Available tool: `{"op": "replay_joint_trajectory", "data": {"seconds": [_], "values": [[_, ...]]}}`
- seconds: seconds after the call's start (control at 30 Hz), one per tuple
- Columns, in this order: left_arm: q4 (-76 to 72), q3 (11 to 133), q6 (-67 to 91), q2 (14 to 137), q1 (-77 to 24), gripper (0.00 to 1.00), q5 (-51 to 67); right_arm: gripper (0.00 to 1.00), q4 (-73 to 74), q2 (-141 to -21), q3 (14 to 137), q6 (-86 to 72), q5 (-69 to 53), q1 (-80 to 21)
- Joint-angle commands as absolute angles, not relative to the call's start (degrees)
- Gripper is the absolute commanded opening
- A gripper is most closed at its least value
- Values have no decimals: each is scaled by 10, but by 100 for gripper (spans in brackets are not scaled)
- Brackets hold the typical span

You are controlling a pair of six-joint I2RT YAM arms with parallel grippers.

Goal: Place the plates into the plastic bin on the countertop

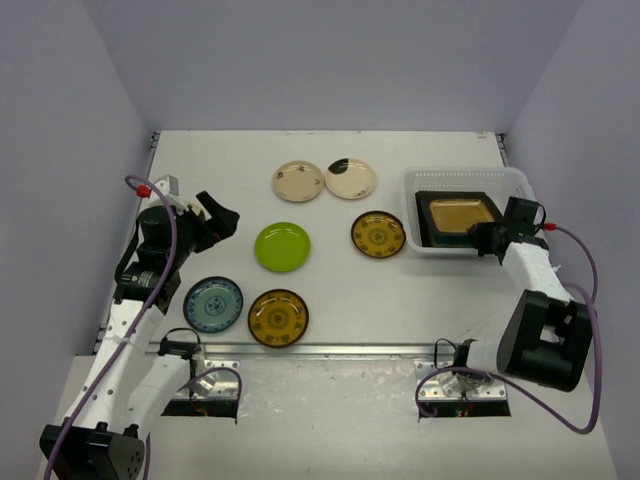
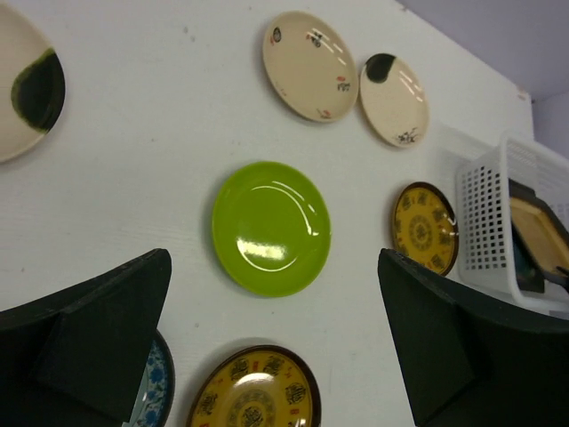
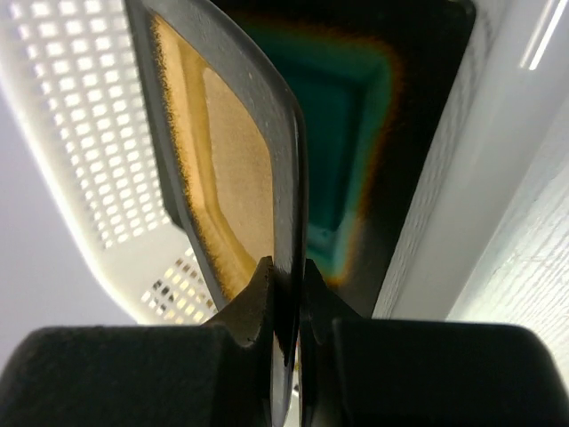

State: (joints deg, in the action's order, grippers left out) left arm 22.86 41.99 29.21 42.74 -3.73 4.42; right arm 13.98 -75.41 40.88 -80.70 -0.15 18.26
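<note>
Amber sq plate (image 1: 461, 213) over teal one (image 3: 342, 133) in white bin (image 1: 465, 175); round plates (image 1: 282, 246) flat on countertop (image 1: 400, 300).

Two square plates (image 1: 460, 215) in bin (image 1: 465, 173) at right, seven round plates (image 1: 282, 246) on countertop (image 1: 230, 165) left of it

The white table (image 1: 330, 150) has a metal strip (image 1: 330, 351) along its near edge. At the back lie the left cream plate (image 1: 298, 181) and the right cream plate (image 1: 351, 179), side by side. In the middle is a green plate (image 1: 282, 246), with the far yellow plate (image 1: 378, 234) to its right. Near the front, a blue plate (image 1: 213, 304) and the near yellow plate (image 1: 278, 317) lie just beside each other. A white bin (image 1: 460, 173) stands on the right side. The left wrist view shows one more cream plate (image 2: 18, 89) with a dark patch at the view's left edge
</note>
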Motion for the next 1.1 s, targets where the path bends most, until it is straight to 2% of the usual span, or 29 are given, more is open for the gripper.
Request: {"op": "replay_joint_trajectory", "data": {"seconds": [0.0,0.13,0.17,0.2,0.27,0.3,0.33,0.47,0.53,0.67,0.87,1.0,1.07], "values": [[231,412,258,423,-39,100,53,0,107,-778,487,-840,33,184],[230,413,258,422,-39,100,54,2,112,-822,505,-844,6,184],[229,412,257,422,-39,100,55,11,111,-829,508,-840,4,185],[229,411,257,421,-39,100,57,25,110,-834,510,-834,4,185],[229,410,258,419,-39,100,59,58,104,-835,512,-809,-10,183],[227,409,258,419,-39,100,59,63,107,-835,515,-799,-14,183],[227,409,258,417,-39,100,60,75,120,-835,522,-785,-17,183],[223,406,264,423,-39,100,58,95,209,-821,557,-749,4,182],[216,402,273,428,-39,100,60,99,251,-808,572,-740,21,182],[188,389,298,453,-39,100,75,99,339,-774,611,-725,36,181],[126,381,340,507,-39,100,101,99,333,-713,611,-683,5,178],[70,384,353,571,-40,100,115,99,220,-650,571,-608,-105,171],[49,401,343,648,-46,100,121,99,80,-620,525,-519,-322,154]]}}
